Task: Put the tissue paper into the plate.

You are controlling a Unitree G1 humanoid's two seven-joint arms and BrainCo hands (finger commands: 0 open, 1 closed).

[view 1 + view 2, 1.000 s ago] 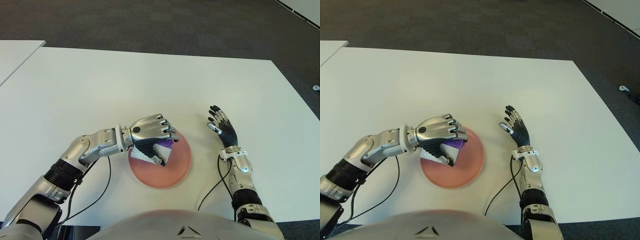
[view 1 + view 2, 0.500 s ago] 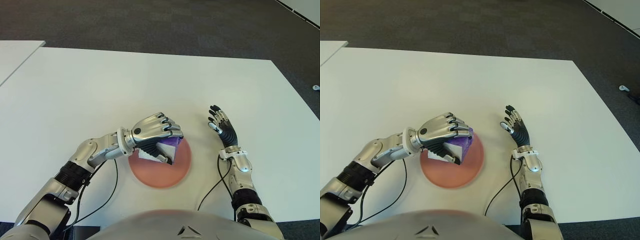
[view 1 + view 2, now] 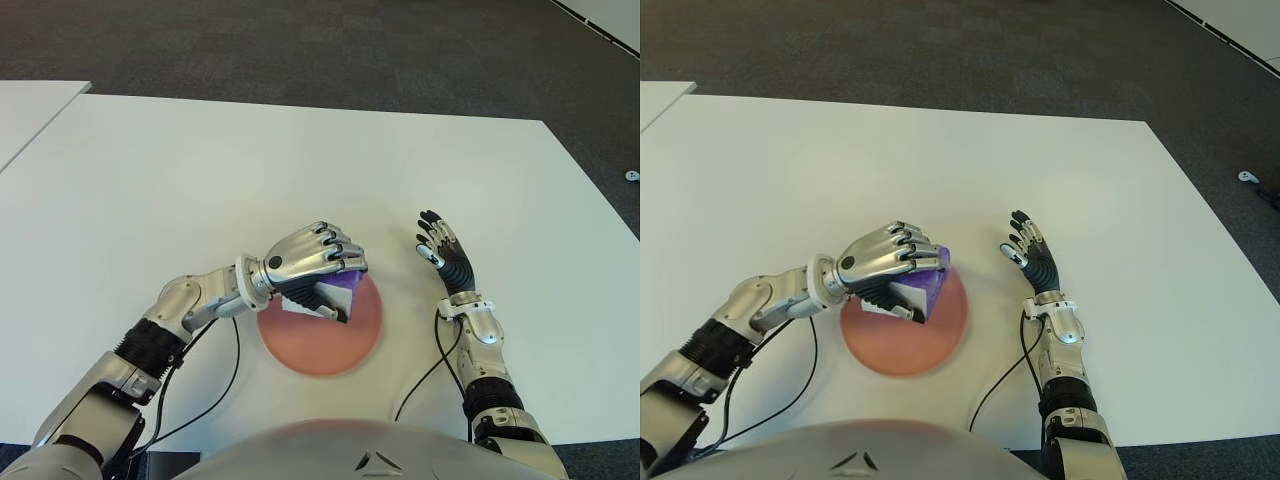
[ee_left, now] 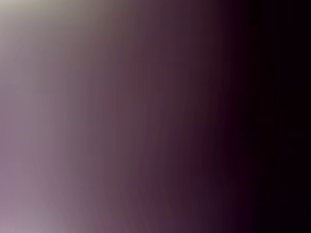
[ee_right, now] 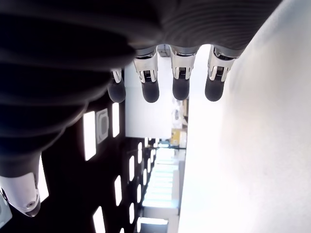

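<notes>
A pink round plate [image 3: 340, 345] lies on the white table [image 3: 200, 180] close to my body. My left hand [image 3: 310, 265] hovers over the plate's far left part, curled around a purple and white tissue pack [image 3: 325, 293]. The pack peeks out under the fingers [image 3: 912, 240] and is mostly hidden by them. The left wrist view is blocked by something held close to the lens. To the right of the plate my right hand [image 3: 445, 255] shows with its fingers [image 5: 180, 80] spread straight and nothing in it.
The table's far edge [image 3: 300, 105] meets dark carpet [image 3: 300, 40]. A second white table [image 3: 30, 110] shows at the far left. A black cable [image 3: 215, 375] loops from my left forearm over the table near the plate.
My left hand has carried the tissue pack a little right and farther onto the plate, rolling the wrist so the pack shows more of its purple side past the fingers. The right hand has stayed still.
</notes>
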